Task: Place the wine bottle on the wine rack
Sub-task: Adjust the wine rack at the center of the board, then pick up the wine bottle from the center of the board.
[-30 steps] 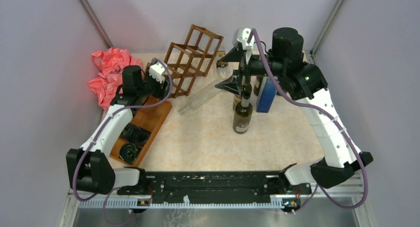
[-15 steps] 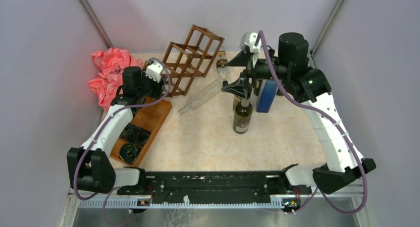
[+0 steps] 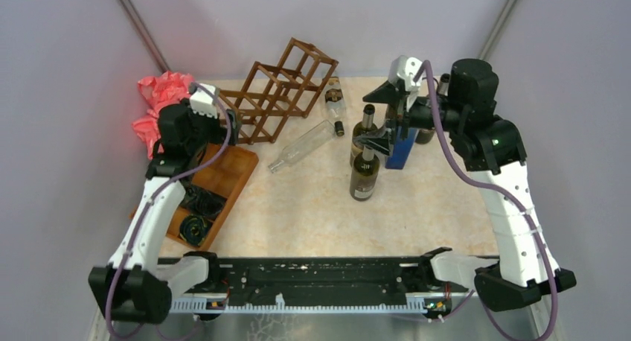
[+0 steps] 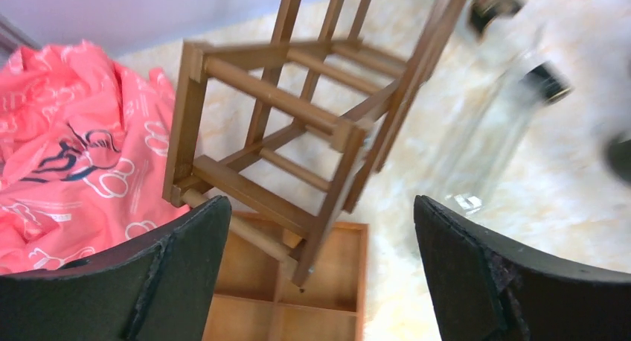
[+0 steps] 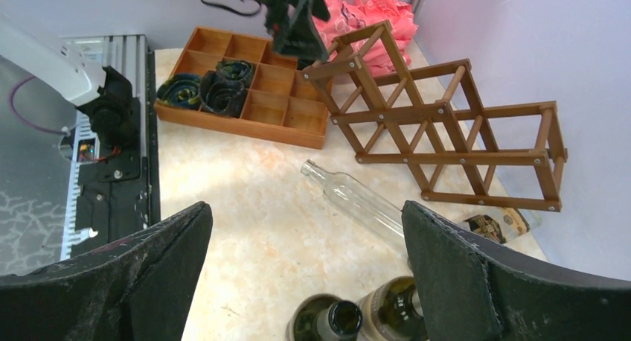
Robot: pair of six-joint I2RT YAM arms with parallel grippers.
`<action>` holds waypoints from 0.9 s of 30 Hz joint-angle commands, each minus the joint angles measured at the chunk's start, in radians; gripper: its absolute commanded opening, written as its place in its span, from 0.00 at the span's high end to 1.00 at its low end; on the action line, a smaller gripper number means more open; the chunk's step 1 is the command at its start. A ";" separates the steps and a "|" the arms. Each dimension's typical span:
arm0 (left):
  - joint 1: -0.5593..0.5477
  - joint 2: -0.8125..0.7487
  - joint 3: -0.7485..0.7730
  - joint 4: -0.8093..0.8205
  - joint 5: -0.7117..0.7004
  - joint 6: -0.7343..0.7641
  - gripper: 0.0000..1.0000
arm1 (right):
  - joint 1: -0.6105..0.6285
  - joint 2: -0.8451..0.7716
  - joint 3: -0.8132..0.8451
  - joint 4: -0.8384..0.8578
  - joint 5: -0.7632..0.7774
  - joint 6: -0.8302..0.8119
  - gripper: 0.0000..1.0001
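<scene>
While no bottle lies in it yet, the wine rack [image 5: 446, 157] stands at the far left of the counter [image 3: 312, 214], set askew, with its near corner at the rim of the wooden compartment tray [image 5: 245, 126]; whether it rests on that rim I cannot tell. Its open cells face roughly across the counter, which should suit a bottle slid in neck first. The left pincer [image 4: 318, 207] hovers just before that corner with its jaws spread wide and nothing between them, drawing away from the frame. Several dark wine bottles [image 3: 364, 176] stand upright near the middle, well apart from the rack. The right pincer [image 5: 305, 207] hangs above their mouths, also wide open and empty, moving away to the right. A clear glass bottle [image 3: 303, 145] lies on its side between rack and dark bottles, and could obstruct the carry.
</scene>
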 commanded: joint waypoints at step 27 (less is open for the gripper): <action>-0.028 -0.304 0.469 -0.073 0.388 -1.288 0.01 | -0.606 -0.127 -0.148 0.189 -0.351 0.210 0.02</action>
